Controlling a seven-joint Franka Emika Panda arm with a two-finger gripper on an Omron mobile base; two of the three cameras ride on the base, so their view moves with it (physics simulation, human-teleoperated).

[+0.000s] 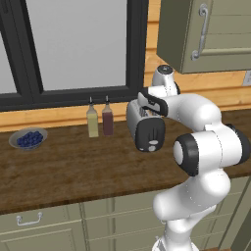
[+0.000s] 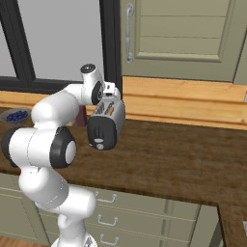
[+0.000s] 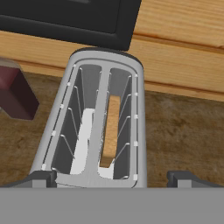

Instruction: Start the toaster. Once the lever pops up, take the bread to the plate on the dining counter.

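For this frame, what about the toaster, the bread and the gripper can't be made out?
- Toaster lever position: too small on the black end panel in both base views.
- Bread: edge-on in the right slot in the hand view, its face hidden by the slot walls.
- Gripper: fingertips cut off at the bottom edge of the hand view; it is partly hidden in the base views.
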